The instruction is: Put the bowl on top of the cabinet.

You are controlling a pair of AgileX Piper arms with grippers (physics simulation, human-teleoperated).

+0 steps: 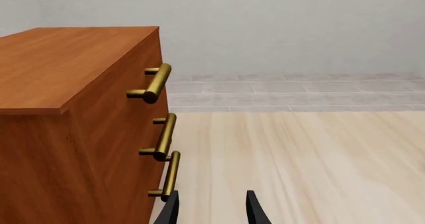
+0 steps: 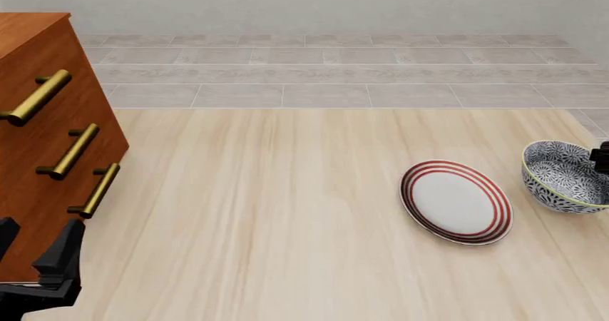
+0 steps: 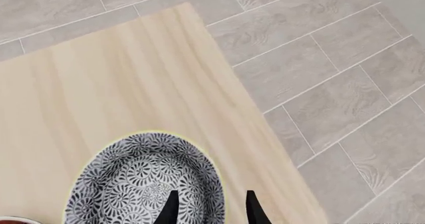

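The blue-and-white patterned bowl (image 2: 564, 175) stands on the table at the far right, upright. Only a dark bit of my right gripper (image 2: 601, 157) shows at the frame's edge, just above the bowl's far-right rim. In the right wrist view the bowl (image 3: 146, 179) lies under my right gripper (image 3: 211, 210), which is open, with one finger over the inside and the other outside the rim. The reddish-brown cabinet (image 2: 48, 121) with three brass handles stands at the far left. My left gripper (image 2: 36, 253) is open and empty, low beside the cabinet (image 1: 66, 109) front; in the left wrist view the left gripper (image 1: 211, 211) has nothing between its fingers.
A flat white plate with red rings (image 2: 455, 201) lies just left of the bowl. The table's right edge (image 3: 265, 129) runs close by the bowl, with grey floor tiles beyond. The brass handles (image 1: 156, 82) stick out from the cabinet front near my left gripper.
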